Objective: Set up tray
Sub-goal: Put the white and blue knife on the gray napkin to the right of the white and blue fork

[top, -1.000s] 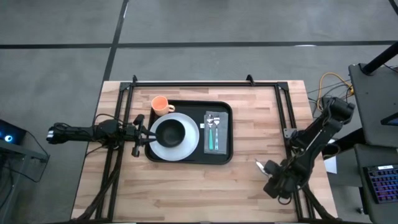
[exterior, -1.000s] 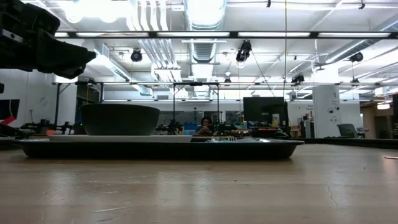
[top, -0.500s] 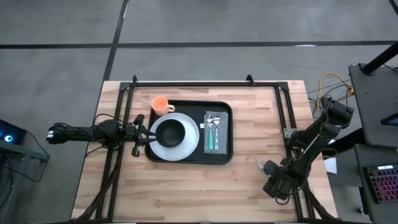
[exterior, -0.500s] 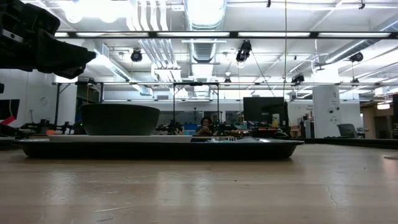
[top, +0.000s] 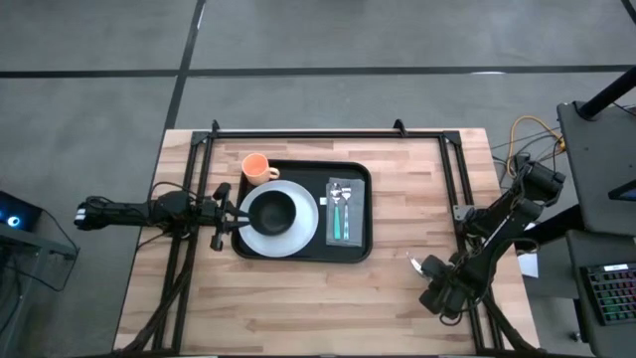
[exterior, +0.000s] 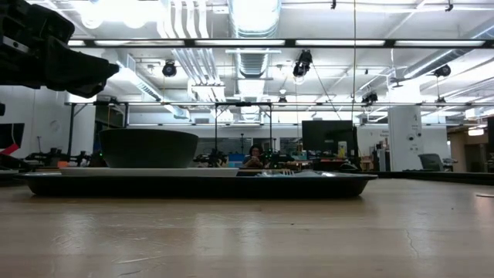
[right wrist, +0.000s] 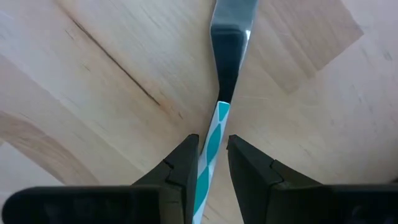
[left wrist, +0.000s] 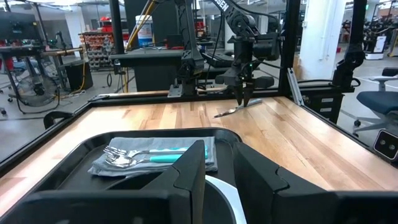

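High view: tray (top: 359,249) with plate (top: 303,231), bowl (top: 272,212).

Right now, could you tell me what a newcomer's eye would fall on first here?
The large flat black tray at the wooden table's centre, carrying a white plate with a black bowl, cutlery on a grey napkin, and an orange cup at its corner. Off by the table's right edge, the right gripper is part open around a teal-handled knife.

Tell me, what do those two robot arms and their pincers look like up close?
Both arms are dark, jointed and slim. The left gripper and right gripper each end in two blocky black fingers with angular faces. Dark cables trail beside the left arm. A few white letters are legible on the right arm.
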You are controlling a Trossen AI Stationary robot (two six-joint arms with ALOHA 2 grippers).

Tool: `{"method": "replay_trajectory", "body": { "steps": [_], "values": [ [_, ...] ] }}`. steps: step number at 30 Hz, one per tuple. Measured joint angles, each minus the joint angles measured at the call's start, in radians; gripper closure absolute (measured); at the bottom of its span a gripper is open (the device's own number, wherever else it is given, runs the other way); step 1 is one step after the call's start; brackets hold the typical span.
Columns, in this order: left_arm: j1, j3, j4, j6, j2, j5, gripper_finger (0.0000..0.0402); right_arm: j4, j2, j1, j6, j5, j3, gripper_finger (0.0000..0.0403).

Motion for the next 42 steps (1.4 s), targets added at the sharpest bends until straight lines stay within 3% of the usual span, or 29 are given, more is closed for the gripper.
{"method": "replay_trajectory", "body": {
  "steps": [20, 34, 42],
  "values": [
    [0.0, 0.0, 0.0, 0.0, 0.0, 0.0, 0.0337, 0.059, -0.004, -0.001, 0.004, -0.036, -0.043, 0.0327],
    [0.0, 0.0, 0.0, 0.0, 0.0, 0.0, 0.0337, 0.071, -0.002, -0.002, -0.01, -0.058, -0.044, 0.0379],
    [0.0, 0.0, 0.0, 0.0, 0.0, 0.0, 0.0337, 0.065, -0.006, -0.001, -0.026, -0.056, -0.042, 0.0387]
  ]
}}
